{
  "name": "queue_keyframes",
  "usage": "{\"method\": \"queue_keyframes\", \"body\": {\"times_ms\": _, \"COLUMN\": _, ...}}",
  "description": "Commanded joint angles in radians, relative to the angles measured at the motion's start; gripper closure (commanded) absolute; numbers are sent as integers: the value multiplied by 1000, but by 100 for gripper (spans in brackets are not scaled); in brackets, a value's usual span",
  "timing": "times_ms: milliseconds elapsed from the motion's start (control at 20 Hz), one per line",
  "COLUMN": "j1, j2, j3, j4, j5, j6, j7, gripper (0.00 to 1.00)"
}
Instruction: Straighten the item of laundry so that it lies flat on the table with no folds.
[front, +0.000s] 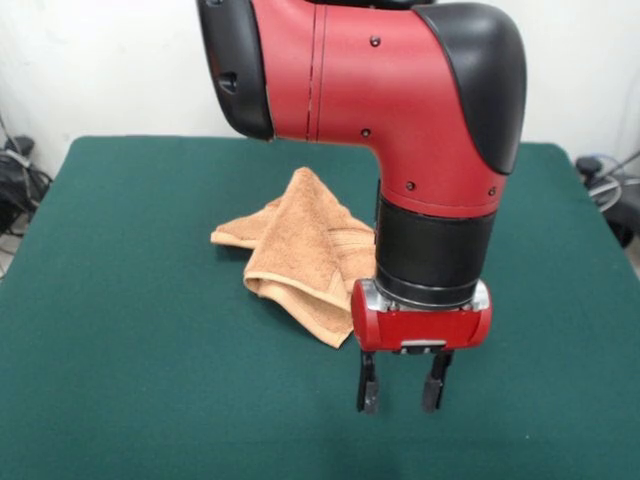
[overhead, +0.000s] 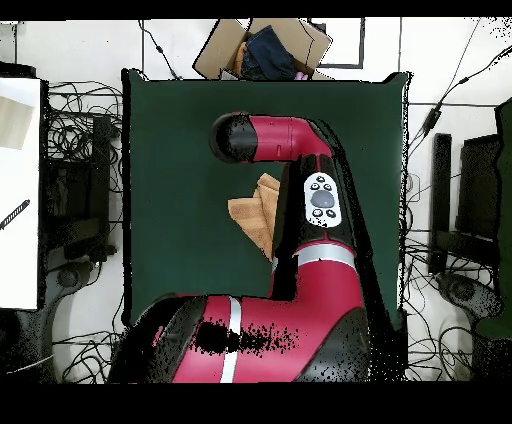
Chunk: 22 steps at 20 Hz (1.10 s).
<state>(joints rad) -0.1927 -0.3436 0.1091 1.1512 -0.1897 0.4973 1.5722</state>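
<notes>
The item of laundry (front: 300, 250), a light orange-tan terry towel, lies crumpled and folded over itself near the middle of the dark green table (front: 130, 330). My gripper (front: 402, 392) hangs to the right of the towel's near corner, nearer the camera, with its two black fingers apart and nothing between them; it is open. The fingertips are close above the felt, and I cannot tell whether they touch it. In the overhead view the towel (overhead: 255, 212) shows only partly, left of the red arm, which covers its right side and the gripper.
A cardboard box (overhead: 265, 48) with dark cloth in it stands beyond the table's far edge in the overhead view. Cables and black equipment (overhead: 75, 190) lie on the floor at both sides. A white surface (overhead: 18, 190) runs along the left.
</notes>
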Motion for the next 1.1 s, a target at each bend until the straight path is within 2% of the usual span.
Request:
{"method": "queue_keyframes", "body": {"times_ms": 50, "j1": -14, "j2": -45, "j3": 22, "j4": 153, "j5": -39, "j6": 4, "j7": 53, "gripper": 0}}
{"method": "queue_keyframes", "body": {"times_ms": 400, "j1": -20, "j2": -65, "j3": 16, "j4": 255, "j5": -45, "j6": -73, "j7": 104, "gripper": 0}}
{"method": "queue_keyframes", "body": {"times_ms": 1100, "j1": -60, "j2": -104, "j3": 17, "j4": 388, "j5": -60, "j6": -140, "j7": 90, "gripper": 0}}
